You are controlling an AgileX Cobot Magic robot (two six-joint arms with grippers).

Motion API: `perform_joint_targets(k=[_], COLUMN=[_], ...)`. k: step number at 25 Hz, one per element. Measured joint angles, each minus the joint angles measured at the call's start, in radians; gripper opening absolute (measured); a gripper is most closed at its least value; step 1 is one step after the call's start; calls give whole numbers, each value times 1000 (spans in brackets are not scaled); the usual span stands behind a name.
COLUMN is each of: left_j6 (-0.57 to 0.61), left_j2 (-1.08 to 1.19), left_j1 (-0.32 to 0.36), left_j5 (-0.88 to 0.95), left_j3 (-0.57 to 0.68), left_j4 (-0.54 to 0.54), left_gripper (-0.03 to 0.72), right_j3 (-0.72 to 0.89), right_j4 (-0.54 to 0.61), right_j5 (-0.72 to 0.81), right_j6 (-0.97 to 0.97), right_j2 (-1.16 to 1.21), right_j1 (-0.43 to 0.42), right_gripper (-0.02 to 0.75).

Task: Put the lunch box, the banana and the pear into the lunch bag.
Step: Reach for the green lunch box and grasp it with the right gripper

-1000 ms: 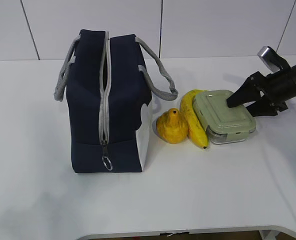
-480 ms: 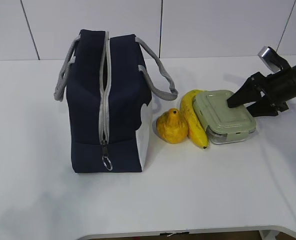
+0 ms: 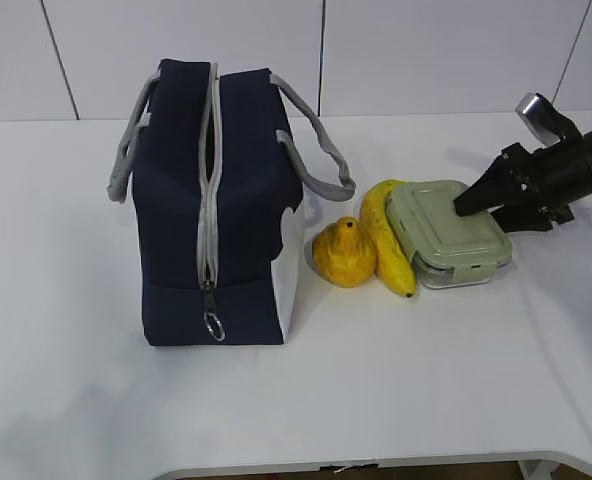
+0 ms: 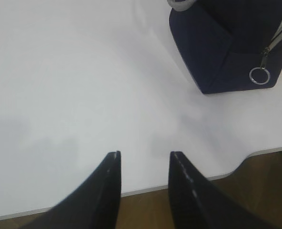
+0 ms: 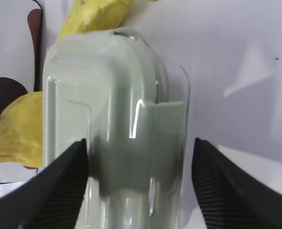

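The navy lunch bag (image 3: 216,200) stands upright at the left with its grey zipper facing me, and its corner and ring pull show in the left wrist view (image 4: 226,47). The pear (image 3: 344,255), the banana (image 3: 386,235) and the green-lidded lunch box (image 3: 446,230) lie side by side to its right. My right gripper (image 3: 476,215) is open and straddles the box's right end. In the right wrist view (image 5: 140,143) its left finger touches the lunch box (image 5: 117,119) and its right finger stands apart. Yellow fruit (image 5: 93,14) shows beyond. My left gripper (image 4: 143,155) is open and empty.
The left gripper hovers over the white table (image 4: 84,95) near its front edge, left of the bag. The bag's grey handles (image 3: 316,150) hang out to both sides. A white wall runs behind the table.
The right gripper has shifted only very slightly at the lunch box's end. Nothing else has moved.
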Motion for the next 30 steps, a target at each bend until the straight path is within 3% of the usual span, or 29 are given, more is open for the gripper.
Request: perform_joint_targets(k=[11,30], left_j6=[0,0], left_j2=[0,0], left_j1=[0,0], left_j5=[0,0], left_j3=[0,0], left_j4=[2,2], left_gripper=[239,239], right_j3=[0,0], right_j4=[23,36], right_j5=[13,19], right_j6=[0,0], right_j2=[5,5], right_j1=[0,0], right_gripper=[416,377])
